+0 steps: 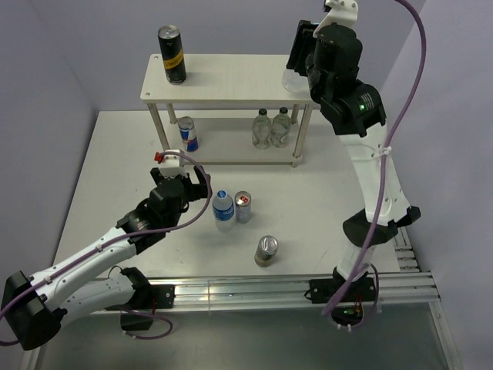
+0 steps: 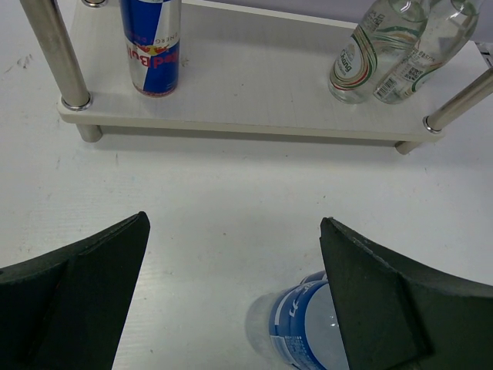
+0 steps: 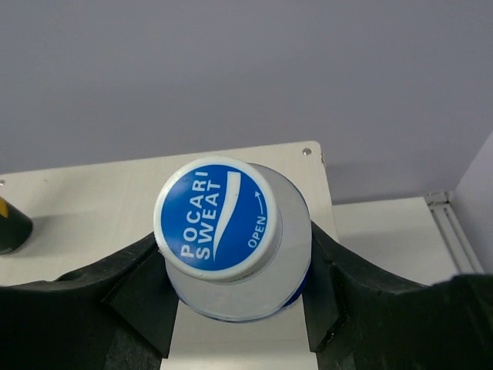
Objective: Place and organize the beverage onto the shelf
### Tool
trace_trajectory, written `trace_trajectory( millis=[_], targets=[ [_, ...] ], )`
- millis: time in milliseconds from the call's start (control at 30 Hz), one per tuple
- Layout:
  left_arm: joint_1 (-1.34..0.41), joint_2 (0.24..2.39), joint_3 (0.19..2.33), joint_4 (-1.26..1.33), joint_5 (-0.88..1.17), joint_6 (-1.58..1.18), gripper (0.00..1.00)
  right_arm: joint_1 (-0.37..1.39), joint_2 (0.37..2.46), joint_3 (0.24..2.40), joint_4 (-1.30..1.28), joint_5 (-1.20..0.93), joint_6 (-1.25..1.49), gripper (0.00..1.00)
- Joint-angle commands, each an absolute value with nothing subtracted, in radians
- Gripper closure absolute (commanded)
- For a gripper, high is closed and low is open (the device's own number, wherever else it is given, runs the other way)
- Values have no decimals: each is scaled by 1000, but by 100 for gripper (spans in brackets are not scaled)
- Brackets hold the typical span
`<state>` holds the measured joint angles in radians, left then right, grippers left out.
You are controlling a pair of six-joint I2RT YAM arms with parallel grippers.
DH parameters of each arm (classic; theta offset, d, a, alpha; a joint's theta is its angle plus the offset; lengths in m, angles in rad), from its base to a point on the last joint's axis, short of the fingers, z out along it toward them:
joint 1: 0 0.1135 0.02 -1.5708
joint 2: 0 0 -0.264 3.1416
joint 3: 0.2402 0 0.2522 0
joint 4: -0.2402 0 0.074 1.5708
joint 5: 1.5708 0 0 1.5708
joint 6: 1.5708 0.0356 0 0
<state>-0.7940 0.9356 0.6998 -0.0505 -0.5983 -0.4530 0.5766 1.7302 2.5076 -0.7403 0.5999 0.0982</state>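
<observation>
Right wrist: the bottle (image 3: 216, 220) is clamped by the right gripper (image 3: 235, 289) near the shelf (image 3: 77, 200) corner; toppling off the edge is risked.

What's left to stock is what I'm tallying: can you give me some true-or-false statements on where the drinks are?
A black-and-gold can stands on the top tier of the shelf. True.
The lower tier holds three cans. False: one blue-and-silver can and two clear bottles.
The fingers of the right gripper flank a blue-capped bottle. True.
The left gripper is shut on a can. False: its fingers are open and empty.
The table holds no drinks. False: a blue-label bottle, a slim can and a wider can stand there.
</observation>
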Motion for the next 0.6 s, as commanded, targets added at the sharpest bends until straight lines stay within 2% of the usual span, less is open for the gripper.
trace_trajectory(
  millis=[0, 200, 567],
  targets=[
    [-798, 930, 699, -26, -566, -439, 1, 493, 1747, 2580, -701, 410, 215, 100],
    [-799, 937, 703, -29, -557, -440, 1, 419, 1778, 2580, -718, 313, 244, 100],
    [-798, 937, 704, -32, -546, -442, 1, 413, 1848, 2592, -707, 285, 221, 100]
  ],
)
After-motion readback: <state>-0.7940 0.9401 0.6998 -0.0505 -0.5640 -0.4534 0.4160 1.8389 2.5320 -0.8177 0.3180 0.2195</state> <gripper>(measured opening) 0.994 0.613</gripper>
